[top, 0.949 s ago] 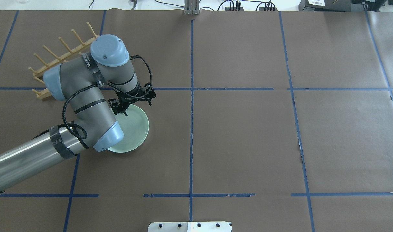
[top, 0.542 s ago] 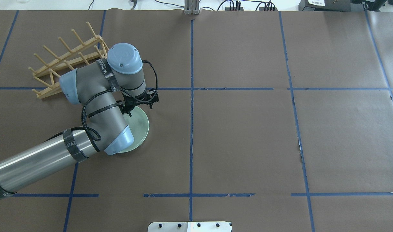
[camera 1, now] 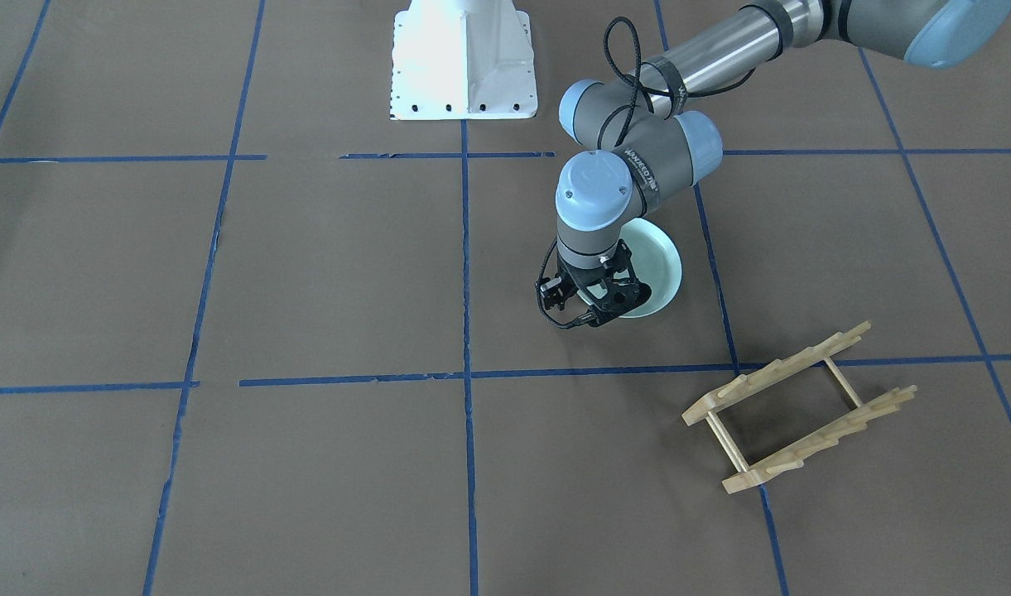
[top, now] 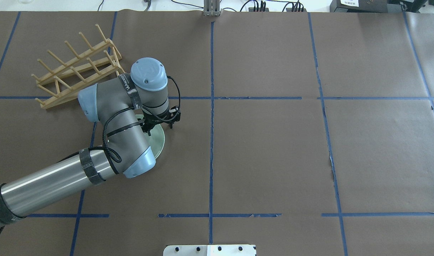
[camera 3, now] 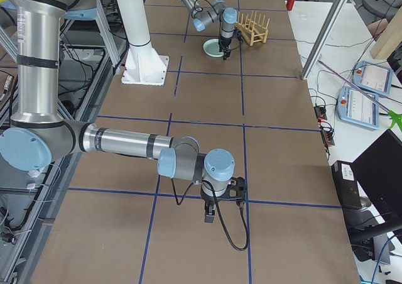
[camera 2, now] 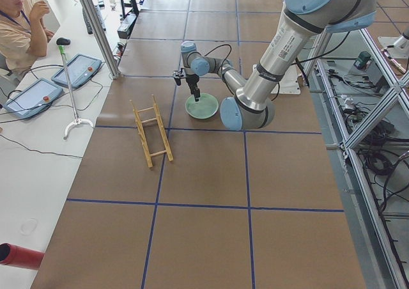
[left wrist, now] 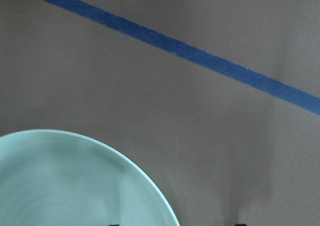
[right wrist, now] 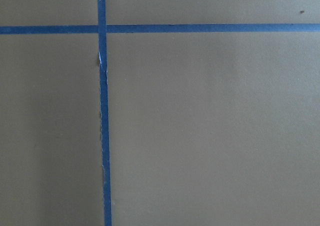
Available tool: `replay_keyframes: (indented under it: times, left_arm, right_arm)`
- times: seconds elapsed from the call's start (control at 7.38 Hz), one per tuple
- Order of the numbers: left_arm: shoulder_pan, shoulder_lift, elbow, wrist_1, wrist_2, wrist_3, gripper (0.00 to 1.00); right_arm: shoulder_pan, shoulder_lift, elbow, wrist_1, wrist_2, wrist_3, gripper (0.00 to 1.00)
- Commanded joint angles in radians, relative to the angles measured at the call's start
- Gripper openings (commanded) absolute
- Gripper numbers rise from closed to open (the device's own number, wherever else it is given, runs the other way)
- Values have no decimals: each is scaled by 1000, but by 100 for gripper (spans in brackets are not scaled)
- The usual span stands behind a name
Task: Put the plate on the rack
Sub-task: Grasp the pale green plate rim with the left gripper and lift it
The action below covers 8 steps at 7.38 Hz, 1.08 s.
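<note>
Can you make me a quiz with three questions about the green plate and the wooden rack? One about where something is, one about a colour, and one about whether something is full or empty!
1. Where is the plate?
A) standing in the rack
B) lying flat on the table
C) held up in the air

2. What colour is the plate?
A) red
B) pale green
C) black

3. How is the rack right now?
A) empty
B) full of plates
C) holding one cup

Answers:
1 B: the plate lies on the brown table, apart from the rack.
2 B: it looks a pale minty green in every view that shows it.
3 A: nothing sits between its wooden pegs.
</note>
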Motion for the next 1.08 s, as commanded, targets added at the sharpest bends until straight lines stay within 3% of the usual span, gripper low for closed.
replay_keyframes:
  times: [0.0,0.14,0.95]
  left_arm:
    - [6,-5,-5,21,-2,-4,33]
    - [4,-8,-8,21,-2,-4,0]
    - [-5,-10,-60,27,-8,-5,0]
  right_arm:
    - [0,0,-1,-1,0,0,100]
    - [0,0,1,1,0,1,100]
    - [0,0,-1,1,0,0,100]
